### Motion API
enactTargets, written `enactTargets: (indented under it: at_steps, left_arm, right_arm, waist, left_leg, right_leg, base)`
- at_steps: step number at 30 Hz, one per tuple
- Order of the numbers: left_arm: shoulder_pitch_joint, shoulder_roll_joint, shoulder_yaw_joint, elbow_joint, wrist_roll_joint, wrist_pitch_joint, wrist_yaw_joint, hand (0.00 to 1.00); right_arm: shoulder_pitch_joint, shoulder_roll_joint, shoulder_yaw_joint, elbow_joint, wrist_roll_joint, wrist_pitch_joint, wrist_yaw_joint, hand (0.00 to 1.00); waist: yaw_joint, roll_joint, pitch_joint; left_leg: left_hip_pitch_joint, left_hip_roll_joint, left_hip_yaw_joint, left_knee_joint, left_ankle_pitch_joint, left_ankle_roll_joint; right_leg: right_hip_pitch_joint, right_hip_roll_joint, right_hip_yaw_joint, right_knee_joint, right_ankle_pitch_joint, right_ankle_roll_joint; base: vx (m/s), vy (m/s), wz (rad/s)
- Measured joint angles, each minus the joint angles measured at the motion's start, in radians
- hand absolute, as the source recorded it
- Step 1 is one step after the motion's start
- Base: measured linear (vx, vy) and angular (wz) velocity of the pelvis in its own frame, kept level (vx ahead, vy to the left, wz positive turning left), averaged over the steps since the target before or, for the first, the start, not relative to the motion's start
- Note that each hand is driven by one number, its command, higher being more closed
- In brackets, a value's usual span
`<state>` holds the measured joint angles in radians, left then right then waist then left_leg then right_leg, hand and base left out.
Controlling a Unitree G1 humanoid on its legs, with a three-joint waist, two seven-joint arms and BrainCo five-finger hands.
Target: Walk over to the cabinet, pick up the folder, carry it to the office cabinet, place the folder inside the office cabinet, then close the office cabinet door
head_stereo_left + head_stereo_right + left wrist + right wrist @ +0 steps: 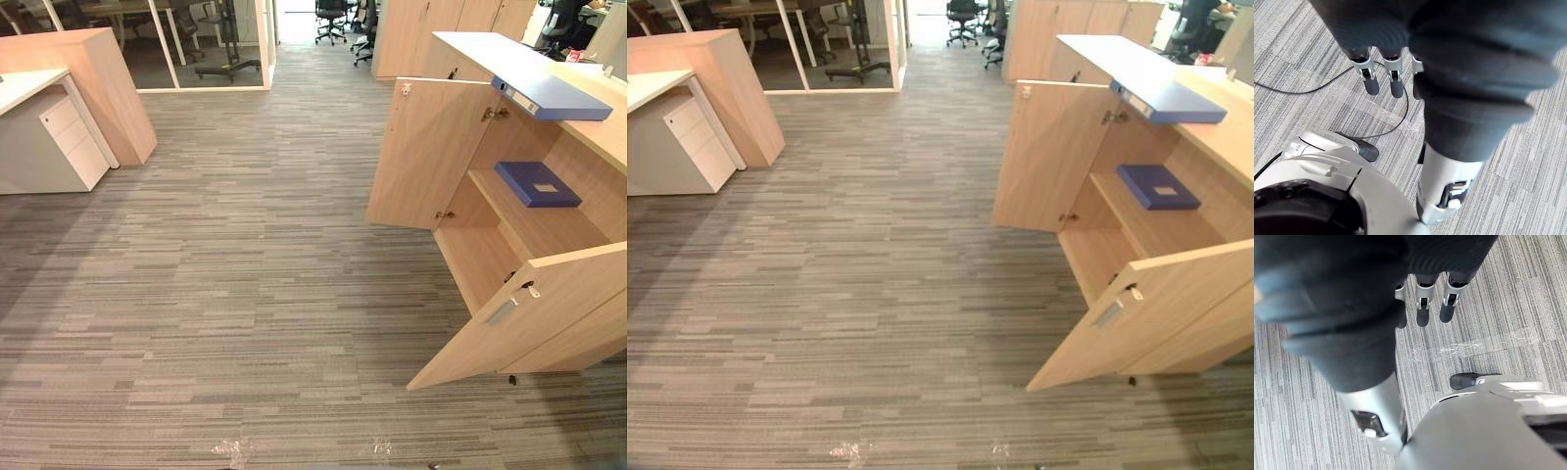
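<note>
A blue folder (554, 98) lies flat on top of the low wooden office cabinet (607, 137) at the right, its spine jutting past the top's edge. A second, darker blue folder (537, 183) lies on the shelf (539, 230) inside. Both cabinet doors stand open: the far door (426, 157) and the near door (529, 318) swing out over the carpet. My left hand (1396, 83) hangs down over the carpet with straight fingers and holds nothing. My right hand (1422, 308) hangs the same way, open, with nothing in it.
A white drawer unit (69, 142) under a desk and a wooden partition (98, 88) stand at the left. A glass wall (206, 49), office chairs (333, 20) and tall wooden cabinets (441, 29) are at the back. Grey striped carpet (245, 274) stretches between me and the cabinet.
</note>
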<state>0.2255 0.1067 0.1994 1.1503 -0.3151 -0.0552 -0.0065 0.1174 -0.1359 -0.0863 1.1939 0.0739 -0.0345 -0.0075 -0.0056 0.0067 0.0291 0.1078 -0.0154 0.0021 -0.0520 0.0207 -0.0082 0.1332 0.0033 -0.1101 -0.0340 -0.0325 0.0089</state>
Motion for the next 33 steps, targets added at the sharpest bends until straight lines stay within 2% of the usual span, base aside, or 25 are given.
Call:
enactTargets:
  at_steps: [3, 13, 24, 26, 28, 30, 31, 33]
  left_arm:
    - [0.000, 0.001, -0.010, -0.001, 0.000, -0.009, 0.001, 0.00]
    - [-0.002, 0.004, -0.033, -0.004, 0.049, -0.029, 0.014, 0.00]
    - [-0.003, 0.005, -0.040, -0.014, 0.074, -0.030, 0.020, 0.00]
    - [-0.003, 0.008, -0.040, -0.014, 0.082, -0.030, 0.020, 0.00]
    - [-0.008, 0.012, -0.040, -0.026, 0.080, -0.031, 0.020, 0.00]
    - [-0.020, 0.011, -0.041, -0.050, 0.073, -0.031, 0.020, 0.00]
    - [-0.020, 0.010, -0.041, -0.060, 0.070, -0.031, 0.020, 0.00]
    - [-0.024, 0.007, -0.039, -0.062, 0.065, -0.033, 0.022, 0.00]
  right_arm:
    - [-0.007, 0.000, 0.001, 0.000, -0.016, 0.000, 0.000, 0.00]
    - [-0.008, -0.001, 0.010, -0.001, -0.016, -0.009, -0.006, 0.00]
    - [-0.008, -0.001, 0.013, -0.001, 0.014, -0.008, -0.007, 0.00]
    - [-0.011, -0.008, 0.051, -0.001, 0.025, -0.008, -0.004, 0.00]
    - [-0.026, -0.010, 0.083, -0.001, 0.021, -0.008, -0.003, 0.00]
    - [-0.053, -0.015, 0.091, -0.001, 0.001, -0.008, 0.002, 0.00]
    - [-0.057, -0.016, 0.094, -0.002, -0.010, -0.012, 0.002, 0.00]
    - [-0.065, -0.025, 0.122, 0.000, -0.017, -0.016, 0.003, 0.00]
  waist:
    - [0.000, 0.000, 0.003]
    - [0.001, -0.003, 0.021]
    - [0.000, -0.009, 0.033]
    - [0.001, -0.012, 0.042]
    - [0.002, -0.020, 0.062]
    - [0.003, -0.011, 0.111]
    - [0.006, -0.011, 0.123]
    - [0.018, -0.002, 0.143]
  left_leg:
    - [0.008, -0.002, -0.001, -0.001, 0.000, -0.001]
    - [0.034, -0.006, -0.008, -0.031, 0.019, 0.003]
    - [0.040, -0.008, -0.020, -0.033, 0.022, 0.003]
    - [0.053, -0.008, -0.019, -0.027, 0.020, 0.000]
    - [0.007, -0.010, -0.017, 0.086, -0.037, -0.006]
    - [-0.082, 0.001, -0.011, 0.292, -0.121, -0.041]
    - [-0.110, 0.007, -0.009, 0.351, -0.135, -0.062]
    - [-0.181, 0.015, 0.003, 0.504, -0.143, -0.080]
  right_leg:
    - [0.010, -0.003, 0.000, -0.004, -0.002, 0.016]
    - [0.026, -0.006, -0.007, -0.006, 0.000, 0.013]
    - [0.038, -0.007, -0.023, -0.010, 0.003, 0.008]
    - [0.055, -0.007, -0.023, -0.012, 0.003, 0.009]
    - [0.057, -0.011, -0.021, -0.004, 0.002, 0.008]
    - [0.055, -0.004, -0.016, 0.012, -0.008, -0.010]
    - [0.054, -0.001, -0.011, 0.014, -0.017, -0.022]
    - [0.054, 0.002, 0.006, 0.020, -0.017, -0.028]
  base:
    - [0.00, 0.000, 0.00]
    - [0.00, -0.002, 0.01]
    - [0.00, -0.008, 0.04]
    - [0.00, 0.000, 0.00]
    - [-0.02, -0.003, -0.02]
    - [-0.10, -0.014, -0.03]
    - [-0.11, -0.012, -0.06]
    - [-0.07, 0.006, -0.18]
